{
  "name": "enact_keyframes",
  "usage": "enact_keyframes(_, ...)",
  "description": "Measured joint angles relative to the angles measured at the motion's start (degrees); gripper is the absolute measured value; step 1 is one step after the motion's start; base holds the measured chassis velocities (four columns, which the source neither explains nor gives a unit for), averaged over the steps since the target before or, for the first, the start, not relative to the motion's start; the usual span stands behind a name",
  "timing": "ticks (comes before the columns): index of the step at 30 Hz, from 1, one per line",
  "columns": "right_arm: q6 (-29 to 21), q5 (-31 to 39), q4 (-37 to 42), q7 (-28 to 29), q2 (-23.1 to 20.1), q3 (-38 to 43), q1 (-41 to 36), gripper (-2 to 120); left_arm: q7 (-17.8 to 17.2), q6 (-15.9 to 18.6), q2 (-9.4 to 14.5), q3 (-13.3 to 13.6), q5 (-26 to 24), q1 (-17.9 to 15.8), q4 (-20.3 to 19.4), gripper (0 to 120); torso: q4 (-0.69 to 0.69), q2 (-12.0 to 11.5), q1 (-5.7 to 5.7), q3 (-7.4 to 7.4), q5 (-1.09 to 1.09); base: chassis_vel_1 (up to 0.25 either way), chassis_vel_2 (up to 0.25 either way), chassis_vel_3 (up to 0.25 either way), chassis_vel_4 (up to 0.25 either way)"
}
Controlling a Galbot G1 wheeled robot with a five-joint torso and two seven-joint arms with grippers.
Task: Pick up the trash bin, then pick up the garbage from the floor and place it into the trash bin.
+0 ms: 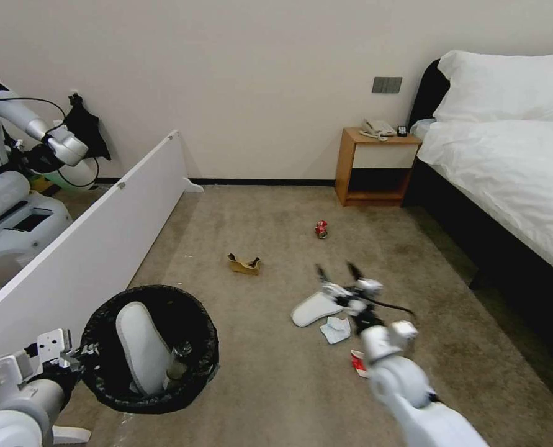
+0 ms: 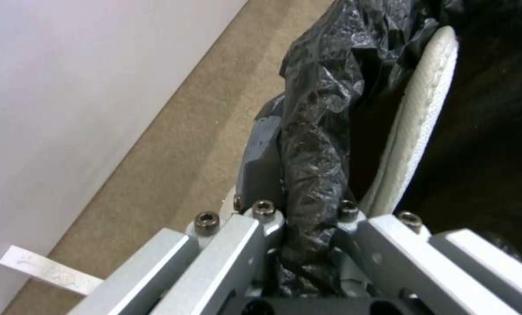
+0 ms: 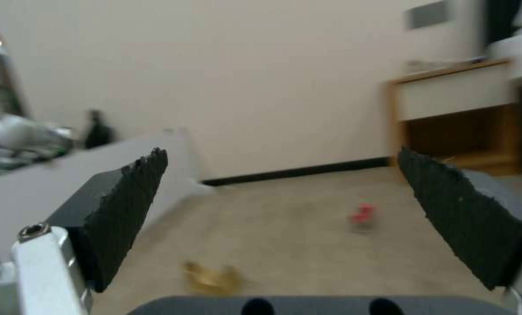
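The trash bin point(image 1: 105, 379), lined with a black bag, is at lower left, and my left gripper point(image 1: 82, 354) is shut on its rim point(image 2: 316, 131). Inside it lie a white slipper point(image 1: 141, 347) point(image 2: 424, 118) and a clear bottle point(image 1: 178, 360). My right gripper point(image 1: 337, 272) point(image 3: 284, 205) moves open and empty, pointing forward, high above the carpet where the second white slipper point(image 1: 313, 308) lies. A white tissue point(image 1: 336, 329) and a red-white carton point(image 1: 357, 362) lie beside my right arm. Brown cardboard point(image 1: 244, 264) point(image 3: 211, 278) and a crushed red can point(image 1: 321, 229) point(image 3: 363, 215) lie farther off.
A long white panel point(image 1: 102, 242) stands along the left, with another robot point(image 1: 15, 186) behind it. A wooden nightstand point(image 1: 375, 164) is at the far wall. The bed point(image 1: 506, 167) borders the right side. Open carpet point(image 1: 257, 347) lies between the bin and the litter.
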Motion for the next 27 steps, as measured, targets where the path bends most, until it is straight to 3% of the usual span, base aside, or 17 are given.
enact_keyframes(1,0.0,0.0,0.0,0.0,0.0,0.0,0.0,100,0.0,0.0,0.0,0.0,0.0,0.0,0.0,2,0.0,0.0,0.0,0.0,0.0,0.0,0.0,0.0,0.0)
enact_keyframes(4,-0.21,-6.03,2.68,-1.55,2.43,8.86,-9.81,100,0.47,0.0,-0.09,0.11,0.76,0.04,-0.01,2,-0.01,0.0,0.0,0.0,0.01,0.0,0.0,0.0,0.0)
enact_keyframes(15,1.78,-20.95,7.14,-2.22,9.56,19.02,-23.83,100,2.17,0.0,-1.74,-0.16,3.26,1.33,0.66,2,0.01,0.01,0.0,0.0,-0.01,0.0,0.0,0.0,0.0)
enact_keyframes(27,5.54,-23.16,8.13,-5.9,14.87,24.13,-28.42,100,2.96,0.0,-2.4,-1.36,3.27,3.03,0.87,2,0.0,0.0,0.0,0.0,-0.01,0.0,0.0,0.0,0.0)
